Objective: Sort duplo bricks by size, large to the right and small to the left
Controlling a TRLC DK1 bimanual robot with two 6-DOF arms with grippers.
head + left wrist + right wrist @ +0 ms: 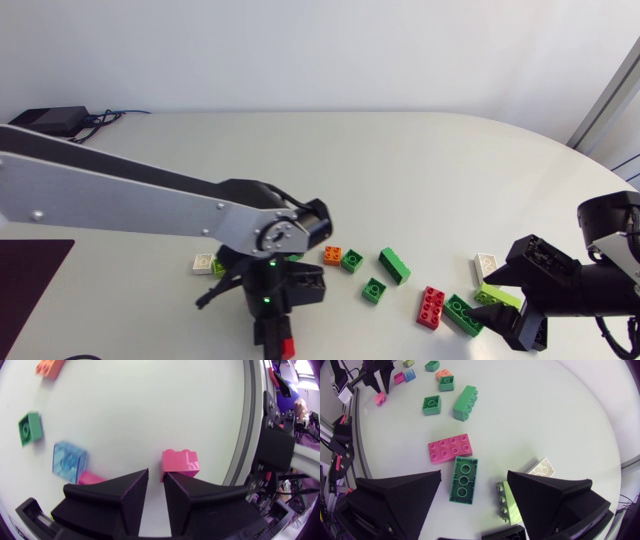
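Left gripper (156, 473) narrowly apart, pink brick (180, 463) ahead; right gripper (474, 474) wide (green brick (463, 480) below).

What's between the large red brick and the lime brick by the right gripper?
A long green brick lies between the large red brick and the lime brick, clearest in the right wrist view.

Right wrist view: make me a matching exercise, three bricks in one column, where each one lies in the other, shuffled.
1 lime brick
2 orange brick
3 long dark green brick

A midway between the right gripper's open fingers
B far off, right beside a small green brick
C partly hidden by one finger

Pairs: 1-C, 2-B, 3-A
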